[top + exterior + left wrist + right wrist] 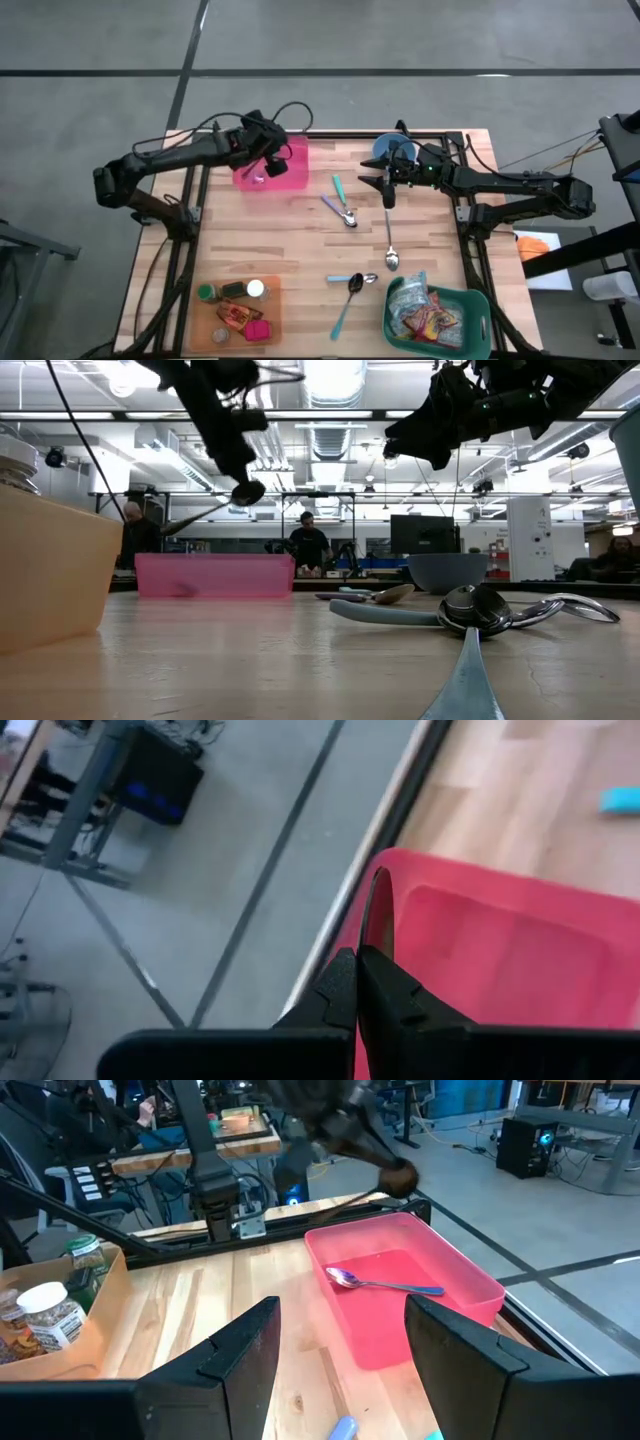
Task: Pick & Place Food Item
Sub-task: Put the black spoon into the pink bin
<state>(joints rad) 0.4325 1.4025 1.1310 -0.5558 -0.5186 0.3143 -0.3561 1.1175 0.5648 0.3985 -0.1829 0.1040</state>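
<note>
My left gripper (262, 158) hangs over the pink bin (285, 170) at the table's far left, shut on a dark spoon (246, 492). The bin (450, 1275) stands on its base, and a blue-handled spoon (385, 1283) lies flat on its floor. My right gripper (388, 186) stands open above the table's far middle, beside a grey-blue bowl (393, 150). Nothing is between its fingers (250, 1355). The food items are packets in a green basket (470, 300) at the near right. My left gripper pinches the dark spoon between its two shut fingertips (345, 988). A thin dark edge of the spoon (372, 920) sticks out past them. The fingers slant down from the table's left. The spoon is lifted clear above the bin, its handle (190, 520) slanting downward.
Several spoons (345, 212) lie scattered on the wood between the bin and the basket. A brown tray (275, 300) with jars and packets stands at the near left. People stand in the room beyond the table's far edge.
</note>
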